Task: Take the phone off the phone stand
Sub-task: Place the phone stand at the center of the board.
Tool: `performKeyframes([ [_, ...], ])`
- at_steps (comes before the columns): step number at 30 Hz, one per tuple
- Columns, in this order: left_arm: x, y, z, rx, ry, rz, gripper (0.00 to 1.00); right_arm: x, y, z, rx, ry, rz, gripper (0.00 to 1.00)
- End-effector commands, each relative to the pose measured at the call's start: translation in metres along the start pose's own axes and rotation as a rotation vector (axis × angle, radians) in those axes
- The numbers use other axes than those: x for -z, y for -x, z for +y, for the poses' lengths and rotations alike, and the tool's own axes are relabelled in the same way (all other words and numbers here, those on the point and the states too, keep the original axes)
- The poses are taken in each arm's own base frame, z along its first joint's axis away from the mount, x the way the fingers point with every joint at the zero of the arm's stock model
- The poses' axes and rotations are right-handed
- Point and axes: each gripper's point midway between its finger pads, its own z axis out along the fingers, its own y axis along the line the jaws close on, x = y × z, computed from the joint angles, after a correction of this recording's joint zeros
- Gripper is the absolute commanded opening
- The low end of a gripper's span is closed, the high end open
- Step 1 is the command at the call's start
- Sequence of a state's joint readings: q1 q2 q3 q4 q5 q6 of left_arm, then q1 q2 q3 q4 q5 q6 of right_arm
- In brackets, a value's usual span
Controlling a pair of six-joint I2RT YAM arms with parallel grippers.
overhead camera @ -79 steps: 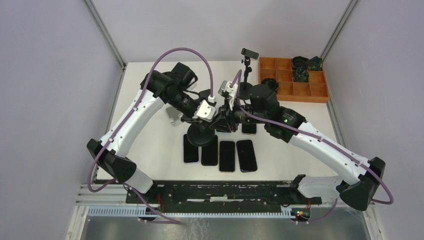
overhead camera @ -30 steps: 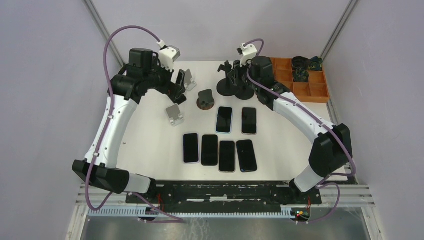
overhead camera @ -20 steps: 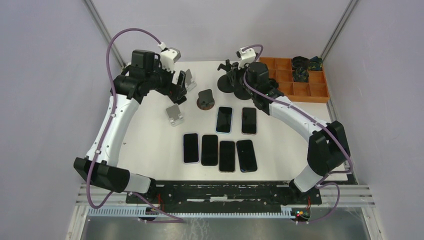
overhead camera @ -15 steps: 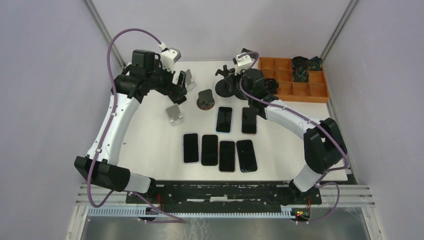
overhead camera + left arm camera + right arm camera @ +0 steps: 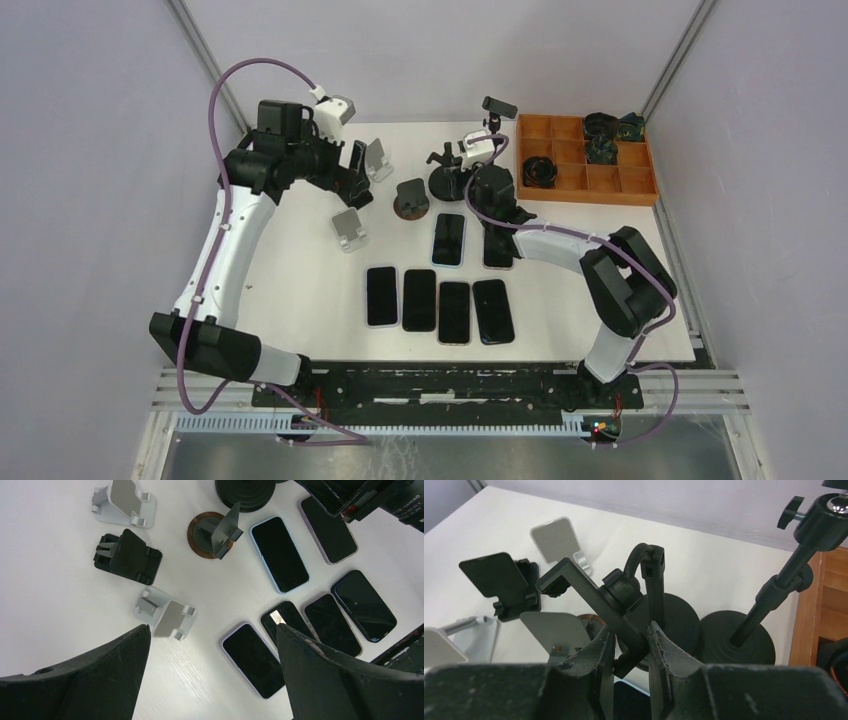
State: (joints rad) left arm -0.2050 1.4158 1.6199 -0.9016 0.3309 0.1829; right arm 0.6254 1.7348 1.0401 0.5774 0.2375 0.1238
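My right gripper point(image 5: 629, 630) is shut on the flat clamp bar point(image 5: 589, 592) of a black gooseneck phone stand point(image 5: 443, 180) at the back middle of the table. The bar sits slanted between both fingers point(image 5: 664, 655). Every phone in view lies flat and none sits in a stand. Two phones point(image 5: 449, 239) lie just in front of that stand, and several more point(image 5: 437, 304) form a row nearer the arms. High over the back left, my left gripper point(image 5: 212, 626) hangs open and empty, looking down on a phone point(image 5: 254, 660).
Two white stands point(image 5: 167, 617) point(image 5: 122, 500), a black folding stand point(image 5: 129, 556) and a round wooden-based stand point(image 5: 212, 530) stand at the back left. A tall black pole stand point(image 5: 497, 107) rises beside the orange compartment tray point(image 5: 585, 160) at the back right.
The right arm has moved, bringing its gripper and the black stand farther back and a little to the right. The left arm has moved back and to the left, and its gripper has opened.
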Motion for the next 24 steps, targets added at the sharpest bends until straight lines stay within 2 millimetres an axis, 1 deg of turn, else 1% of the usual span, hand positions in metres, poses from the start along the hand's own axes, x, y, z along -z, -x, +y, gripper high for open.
performKeyframes([
  [1, -0.003, 0.007, -0.001, 0.001, -0.027, -0.025, 1.0, -0.009, 0.064, -0.004, -0.108, -0.036, -0.253, 0.0],
  [3, -0.004, 0.007, -0.001, 0.003, -0.032, -0.022, 1.0, -0.013, 0.065, -0.003, -0.119, -0.037, -0.269, 0.0],
  [7, -0.004, 0.006, -0.003, -0.002, -0.042, -0.022, 1.0, -0.024, 0.065, 0.007, -0.157, -0.007, -0.276, 0.0],
  [11, -0.005, 0.005, -0.001, -0.004, -0.038, -0.019, 1.0, -0.03, 0.054, 0.009, -0.162, -0.024, -0.27, 0.0],
  [16, -0.005, 0.004, 0.0, -0.003, -0.041, -0.023, 1.0, -0.033, 0.04, 0.011, -0.16, -0.031, -0.25, 0.0],
  [17, -0.006, 0.003, -0.001, 0.0, -0.043, -0.022, 1.0, -0.032, 0.037, 0.011, -0.151, -0.033, -0.243, 0.02],
  [21, -0.007, 0.002, -0.001, 0.006, -0.051, -0.019, 1.0, -0.029, 0.034, 0.004, -0.106, -0.06, -0.223, 0.22],
  [23, -0.007, 0.002, -0.001, 0.008, -0.053, -0.017, 1.0, -0.029, 0.034, 0.001, -0.078, -0.073, -0.206, 0.42],
  [24, -0.007, 0.001, -0.001, 0.009, -0.053, -0.016, 1.0, -0.028, 0.035, -0.001, -0.069, -0.083, -0.198, 0.54],
])
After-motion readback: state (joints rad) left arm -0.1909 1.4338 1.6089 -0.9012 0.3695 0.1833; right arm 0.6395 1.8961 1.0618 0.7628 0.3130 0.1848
